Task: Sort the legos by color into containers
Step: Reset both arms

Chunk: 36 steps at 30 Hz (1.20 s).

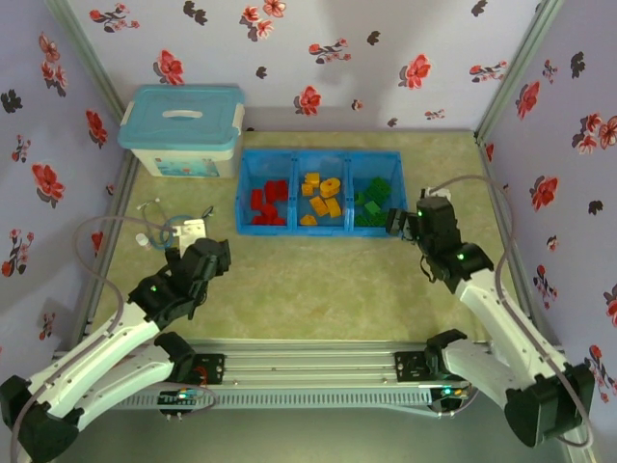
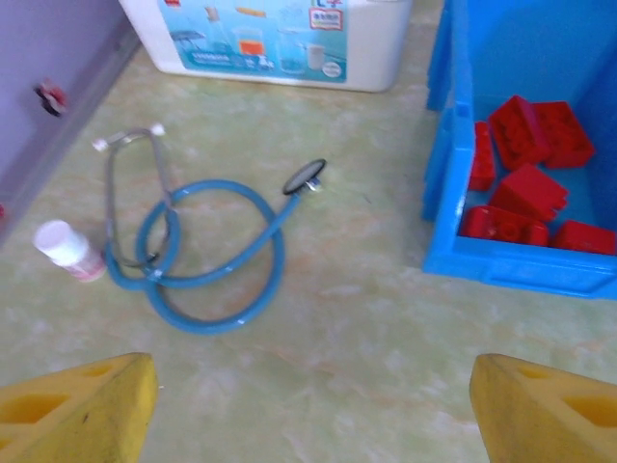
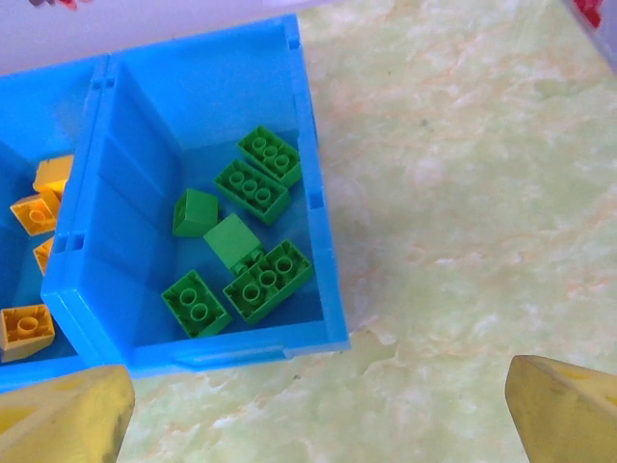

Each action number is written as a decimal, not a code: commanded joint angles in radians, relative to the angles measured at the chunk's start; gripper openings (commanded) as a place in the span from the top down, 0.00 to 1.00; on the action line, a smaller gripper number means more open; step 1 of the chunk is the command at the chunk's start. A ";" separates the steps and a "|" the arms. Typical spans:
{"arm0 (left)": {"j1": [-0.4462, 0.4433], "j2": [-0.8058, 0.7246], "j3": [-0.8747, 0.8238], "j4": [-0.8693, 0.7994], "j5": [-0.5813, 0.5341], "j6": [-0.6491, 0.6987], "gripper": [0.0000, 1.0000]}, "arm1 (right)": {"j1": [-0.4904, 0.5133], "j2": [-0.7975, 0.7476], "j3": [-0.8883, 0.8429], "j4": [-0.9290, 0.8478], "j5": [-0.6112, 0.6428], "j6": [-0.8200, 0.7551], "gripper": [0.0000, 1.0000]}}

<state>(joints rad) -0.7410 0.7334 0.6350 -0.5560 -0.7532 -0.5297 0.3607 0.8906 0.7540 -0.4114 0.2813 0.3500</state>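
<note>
Left gripper (image 2: pixel 310 391) and right gripper (image 3: pixel 318 391) gape empty; ahead, legos (image 1: pixel 331 186) sit colour-sorted in the containers (image 1: pixel 318 232), sorting apparently finished.

A tray (image 1: pixel 318 232) of three joined compartments is set on the table (image 1: pixel 308 289), toward its back and near the middle. Some legos (image 1: pixel 268 204) are held in the left compartment (image 1: pixel 265 168), and more are held in the middle compartment (image 1: pixel 323 164) and in the right compartment (image 3: pixel 207 92). A lidded storage box (image 1: pixel 181 130) is placed just left of the tray and slightly behind it. A stethoscope (image 2: pixel 217 183) is laid on the table before the box and left of the tray, apart from both. A small bottle (image 2: pixel 67 249) is found just beside the stethoscope, on its left.
</note>
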 commanded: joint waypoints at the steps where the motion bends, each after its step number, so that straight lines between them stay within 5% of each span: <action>1: 0.006 -0.026 -0.003 0.034 -0.133 0.115 0.15 | 0.003 -0.101 -0.091 0.114 0.047 -0.066 0.01; 8: 0.006 -0.049 -0.082 0.139 -0.314 0.221 0.11 | 0.003 -0.256 -0.224 0.112 0.166 -0.094 0.01; 10: 0.006 -0.053 -0.108 0.180 -0.346 0.251 0.01 | 0.003 -0.280 -0.256 0.105 0.194 -0.089 0.01; 17: 0.006 -0.061 -0.198 0.301 -0.425 0.301 0.00 | 0.004 -0.352 -0.362 0.094 0.313 0.028 0.01; 28: 0.003 -0.054 -0.343 0.483 -0.463 0.380 0.00 | 0.003 -0.479 -0.397 0.076 0.404 -0.068 0.01; 36: 0.014 -0.096 -0.460 0.670 -0.427 0.445 0.00 | 0.003 -0.476 -0.549 0.265 0.359 -0.165 0.01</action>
<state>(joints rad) -0.7383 0.6605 0.1833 -0.0032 -1.1664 -0.1196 0.3607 0.4191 0.2420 -0.2371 0.6323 0.2245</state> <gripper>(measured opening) 0.997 0.993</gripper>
